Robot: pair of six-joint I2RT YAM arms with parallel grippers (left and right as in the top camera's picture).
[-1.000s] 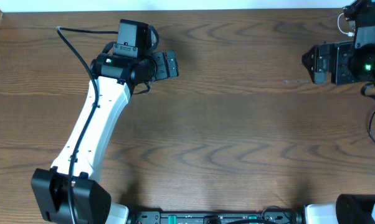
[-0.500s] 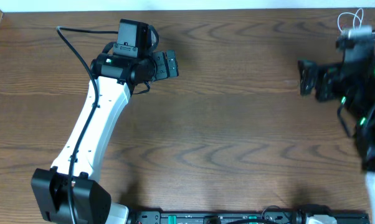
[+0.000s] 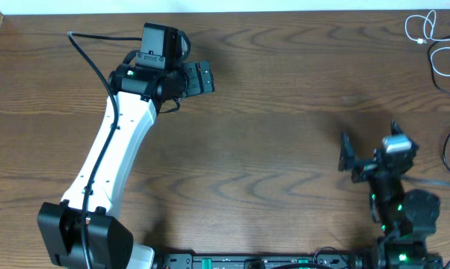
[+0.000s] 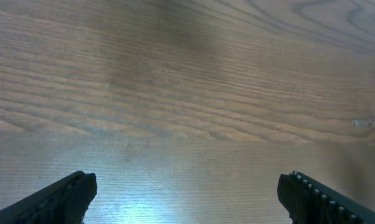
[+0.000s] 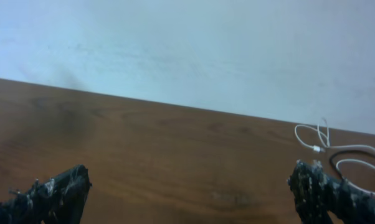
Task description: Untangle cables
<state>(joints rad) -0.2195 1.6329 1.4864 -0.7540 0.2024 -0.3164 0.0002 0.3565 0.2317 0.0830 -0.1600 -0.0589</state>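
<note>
Well, cables (image 5: pixel 316 148) lie well beyond the open R fingers (image 5: pixel 327 190).

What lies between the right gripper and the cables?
Nothing but bare table between the right gripper and the cables, shown in the overhead and right wrist views.

Left end effector (image 3: pixel 201 77) and right end effector (image 3: pixel 348 158) gape wide.

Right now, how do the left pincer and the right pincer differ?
The left pincer looks down at bare table wood; the right pincer is tilted up toward the back wall. The left pincer's view holds no cable; the right pincer's shows the white cable ahead to its right. Both are open and empty.
</note>
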